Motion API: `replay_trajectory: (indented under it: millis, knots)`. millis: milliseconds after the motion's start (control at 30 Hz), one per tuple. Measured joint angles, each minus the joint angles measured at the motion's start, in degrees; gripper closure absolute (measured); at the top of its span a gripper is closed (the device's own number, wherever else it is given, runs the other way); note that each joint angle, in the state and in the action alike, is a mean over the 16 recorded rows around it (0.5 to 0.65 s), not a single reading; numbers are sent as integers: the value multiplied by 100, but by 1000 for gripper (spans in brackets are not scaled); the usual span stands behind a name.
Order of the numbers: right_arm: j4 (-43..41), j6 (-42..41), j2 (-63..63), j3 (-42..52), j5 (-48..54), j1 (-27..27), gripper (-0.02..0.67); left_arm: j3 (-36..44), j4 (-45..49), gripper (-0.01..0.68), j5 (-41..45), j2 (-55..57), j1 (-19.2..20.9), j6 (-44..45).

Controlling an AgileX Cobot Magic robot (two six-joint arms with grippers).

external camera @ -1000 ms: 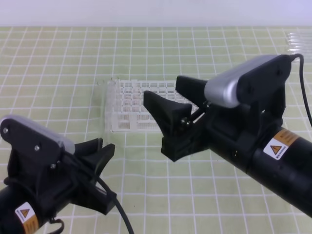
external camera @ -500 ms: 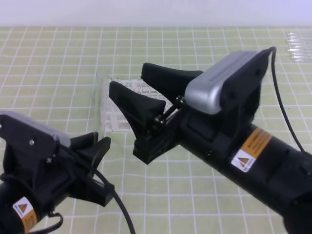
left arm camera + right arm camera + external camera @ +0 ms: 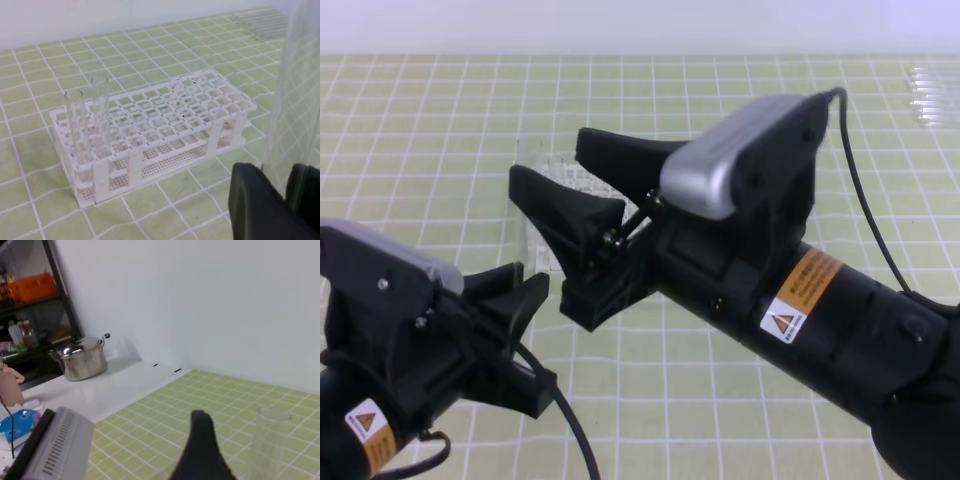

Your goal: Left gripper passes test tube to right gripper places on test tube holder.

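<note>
Bright even overhead light, faint shadows, wrist views soft, near tube (image 3: pixel 295 100) blurred, bkgd shelves hazy

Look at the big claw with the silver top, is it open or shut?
Open. In the high view the right gripper has its two black jaws spread wide apart, with nothing clamped between them.
</note>
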Motion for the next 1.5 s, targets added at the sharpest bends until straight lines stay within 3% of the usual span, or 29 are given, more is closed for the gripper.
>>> replay_trajectory:
  millis: [667, 1500]
  knots:
    - [-248, 309, 12, -174, 265, 0, 197, -1, 16, 581, -404, -420, -1, 498]
    - [-639, 770, 253, -349, 146, 0, 198, -45, 75, 600, -684, -425, -3, 434]
